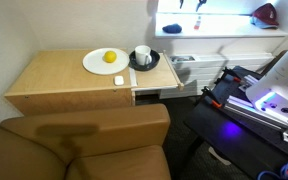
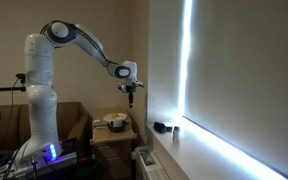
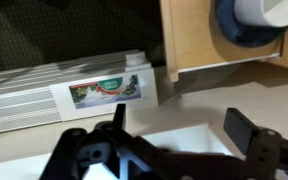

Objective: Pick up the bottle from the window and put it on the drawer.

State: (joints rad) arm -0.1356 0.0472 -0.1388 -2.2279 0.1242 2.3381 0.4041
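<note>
My gripper [image 3: 179, 130] is open and empty, with nothing between its dark fingers. It hangs high above the window sill's edge. In the wrist view the white sill lies below it. The drawer shows at the front of the light-wood cabinet [image 1: 149, 96]. The window sill [image 1: 224, 30] is a bright white ledge. A small dark shape on the sill [image 2: 174, 130] is a bundle, and the pale bottle stands beside it. The gripper is above the end of the sill.
On the cabinet top [image 1: 54, 75] are a white plate with a lemon [image 1: 104, 61] and a round black tray with a white cup [image 1: 142, 57]. A dark blue bundle [image 1: 172, 28] and a larger red thing [image 1: 266, 14] sit on the sill. A radiator [image 3: 44, 95] runs below the sill.
</note>
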